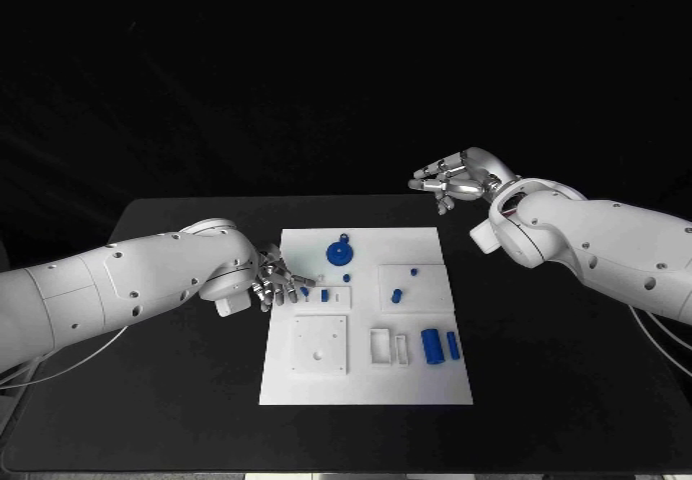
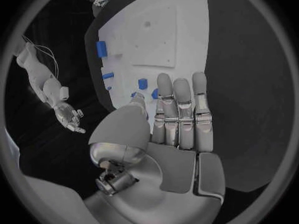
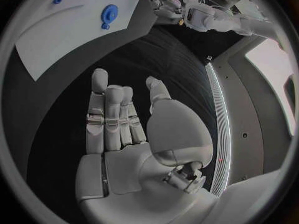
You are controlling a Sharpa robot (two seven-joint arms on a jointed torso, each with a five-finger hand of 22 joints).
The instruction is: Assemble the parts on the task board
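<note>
Left hand (image 1: 277, 284) low over task board (image 1: 368, 385) left edge, fingers straight, holding nothing. Right hand (image 1: 459, 176) raised beyond desk (image 1: 173, 300) far right corner, fingers loosely spread, empty. On board: one blue disc (image 1: 340, 251), several other blue parts (image 1: 440, 345)

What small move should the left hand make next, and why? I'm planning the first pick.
Probably lower the left hand a little onto the small blue parts just past its fingertips at the task board's left edge. It hovers there open, holding nothing, while the right hand is raised, open, off the board's far corner.
</note>
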